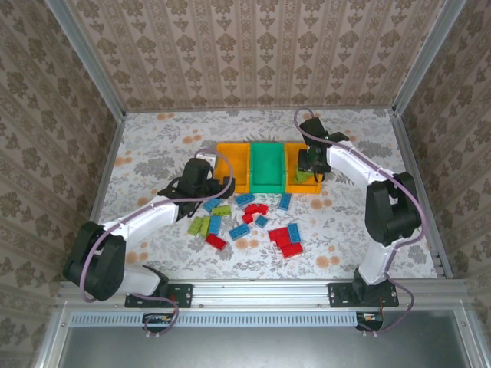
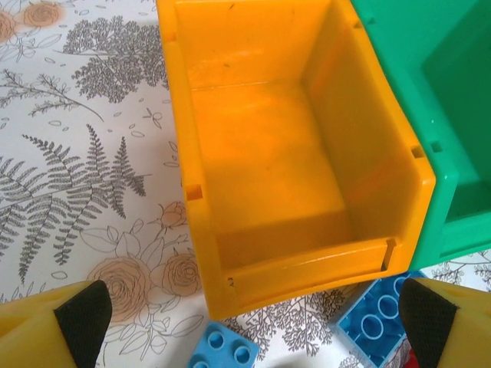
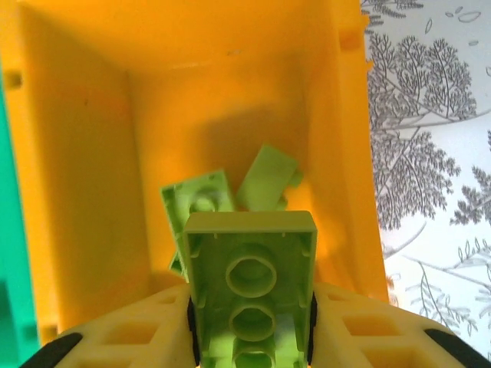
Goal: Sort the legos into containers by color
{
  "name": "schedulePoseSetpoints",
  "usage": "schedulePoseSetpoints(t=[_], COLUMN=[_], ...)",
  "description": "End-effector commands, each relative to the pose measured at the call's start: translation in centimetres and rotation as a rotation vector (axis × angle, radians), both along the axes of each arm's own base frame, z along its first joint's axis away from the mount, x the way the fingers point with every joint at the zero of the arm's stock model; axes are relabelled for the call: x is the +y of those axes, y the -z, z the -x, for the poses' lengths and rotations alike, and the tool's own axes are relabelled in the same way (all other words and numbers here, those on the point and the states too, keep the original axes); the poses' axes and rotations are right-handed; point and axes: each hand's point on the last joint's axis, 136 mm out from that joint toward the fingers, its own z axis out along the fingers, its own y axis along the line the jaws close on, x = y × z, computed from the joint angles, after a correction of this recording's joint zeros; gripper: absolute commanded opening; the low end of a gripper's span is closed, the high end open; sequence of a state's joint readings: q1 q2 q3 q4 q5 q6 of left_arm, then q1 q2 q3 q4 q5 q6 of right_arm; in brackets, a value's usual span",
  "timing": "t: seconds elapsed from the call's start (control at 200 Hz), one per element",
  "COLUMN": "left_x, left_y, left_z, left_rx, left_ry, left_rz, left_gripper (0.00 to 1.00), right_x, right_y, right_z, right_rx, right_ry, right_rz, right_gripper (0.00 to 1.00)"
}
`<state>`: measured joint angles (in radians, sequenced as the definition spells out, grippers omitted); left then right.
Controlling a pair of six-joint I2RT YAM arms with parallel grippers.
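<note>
A: Checking surface (image 1: 153,146) first: floral print cloth, patterned wallpaper (image 1: 230,54) on the walls, metal rail (image 1: 261,290) at near edge
B: Right fingers (image 3: 130,337)?
A: Clenched on a lime brick (image 3: 249,268), held over the right orange bin (image 3: 77,153); two more lime bricks (image 3: 201,201) lie inside
B: Left fingers (image 2: 80,314)?
A: Spread wide, nothing held, at the near end of the left orange bin (image 2: 261,176); blue bricks (image 2: 376,318) lie between them. Green bin (image 1: 268,169) sits between the orange ones, loose legos (image 1: 285,241) on the surface near the bins

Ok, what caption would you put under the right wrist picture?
Right tool holds a lime green lego over an orange-yellow bin with two lime legos inside.
</note>
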<state>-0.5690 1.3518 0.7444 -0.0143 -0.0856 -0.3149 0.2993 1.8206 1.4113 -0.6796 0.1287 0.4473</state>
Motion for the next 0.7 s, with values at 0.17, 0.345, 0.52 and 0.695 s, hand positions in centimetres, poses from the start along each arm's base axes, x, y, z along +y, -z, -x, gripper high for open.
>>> schedulePoseSetpoints(t=[0.17, 0.345, 0.52, 0.695], left_x=[1.4, 1.6, 1.7, 1.3], left_y=[1.2, 2.9, 4.1, 5.2], left_z=[2.2, 3.9, 5.6, 6.9], left_rx=[0.082, 0.187, 0.287, 0.364], left_ry=[-0.042, -0.067, -0.117, -0.143], left_rz=[-0.017, -0.022, -0.016, -0.019], left_gripper=[1.00, 1.00, 1.00, 0.99], right_x=[0.0, 0.5, 0.7, 0.4], right_y=[1.1, 0.4, -1.3, -3.2], right_z=[-1.7, -1.6, -1.2, -0.7], right_rx=[0.017, -0.009, -0.061, -0.131], right_ry=[-0.036, -0.035, -0.030, -0.027], right_rz=[0.036, -0.006, -0.040, -0.058], right_gripper=[0.50, 0.62, 0.72, 0.75])
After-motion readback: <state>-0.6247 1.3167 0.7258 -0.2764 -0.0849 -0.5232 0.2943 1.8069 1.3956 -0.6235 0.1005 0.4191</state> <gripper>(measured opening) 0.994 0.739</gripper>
